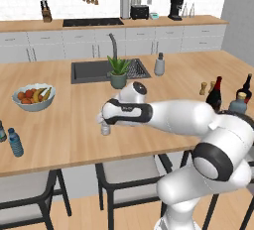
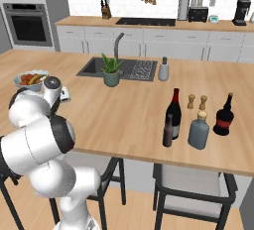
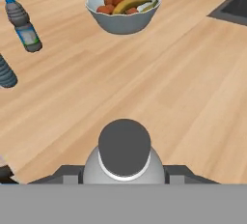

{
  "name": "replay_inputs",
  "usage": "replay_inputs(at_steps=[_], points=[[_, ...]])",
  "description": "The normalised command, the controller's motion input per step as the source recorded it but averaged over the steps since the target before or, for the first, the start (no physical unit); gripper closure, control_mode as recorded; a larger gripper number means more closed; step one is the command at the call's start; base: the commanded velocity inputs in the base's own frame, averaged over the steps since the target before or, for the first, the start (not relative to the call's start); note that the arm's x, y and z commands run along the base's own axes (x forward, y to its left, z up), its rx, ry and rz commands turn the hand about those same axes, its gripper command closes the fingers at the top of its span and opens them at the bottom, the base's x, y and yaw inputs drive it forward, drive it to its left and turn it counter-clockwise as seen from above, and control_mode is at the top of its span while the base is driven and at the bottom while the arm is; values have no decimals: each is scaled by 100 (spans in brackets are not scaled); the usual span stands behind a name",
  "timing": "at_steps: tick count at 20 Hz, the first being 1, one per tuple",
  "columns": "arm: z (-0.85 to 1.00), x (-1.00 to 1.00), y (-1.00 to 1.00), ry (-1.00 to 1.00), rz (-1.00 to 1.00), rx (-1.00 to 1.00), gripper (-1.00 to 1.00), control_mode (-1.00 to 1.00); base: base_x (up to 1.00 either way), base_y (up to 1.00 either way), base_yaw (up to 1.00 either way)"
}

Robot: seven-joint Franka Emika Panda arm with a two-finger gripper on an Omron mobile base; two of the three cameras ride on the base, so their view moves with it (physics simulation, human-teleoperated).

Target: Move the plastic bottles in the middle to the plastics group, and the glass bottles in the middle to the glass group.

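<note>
My gripper [image 3: 124,175] is shut on the small clear plastic bottle [image 3: 124,153], whose cap faces the hand camera. The same bottle [image 1: 105,128] hangs under the hand low over the counter's left half. Whether it touches the wood I cannot tell. The plastics group lies ahead to the left: a blue-capped water bottle [image 3: 21,25] [image 1: 15,142] and a dark-green bottle [image 3: 6,71]. At the right end stand the tall wine bottle [image 2: 173,114] and the slim brown bottle [image 2: 168,131]. Beside them is the glass group: a red-banded dark bottle [image 2: 224,115] and a squat grey bottle [image 2: 199,131].
A fruit bowl [image 1: 33,96] sits behind the plastics group. The sink [image 1: 92,70], a potted plant [image 1: 118,73] and a grey dispenser [image 1: 159,64] line the far side. Two small wooden mills [image 2: 196,101] stand behind the glass bottles. Stools [image 1: 126,172] tuck under the near edge.
</note>
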Motion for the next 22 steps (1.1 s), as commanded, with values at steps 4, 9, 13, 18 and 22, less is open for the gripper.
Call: replay_inputs(at_steps=[4,9,13,18,22], points=[[16,0,100,0,41,-1,100,-100,0,0,0],[0,-8,80,-7,33,-2,100,-100,0,0,0],[-15,-2,45,-17,19,0,100,-100,0,0,0],[0,0,29,-4,12,0,100,-100,0,0,0],[0,0,49,0,14,0,100,-100,0,0,0]])
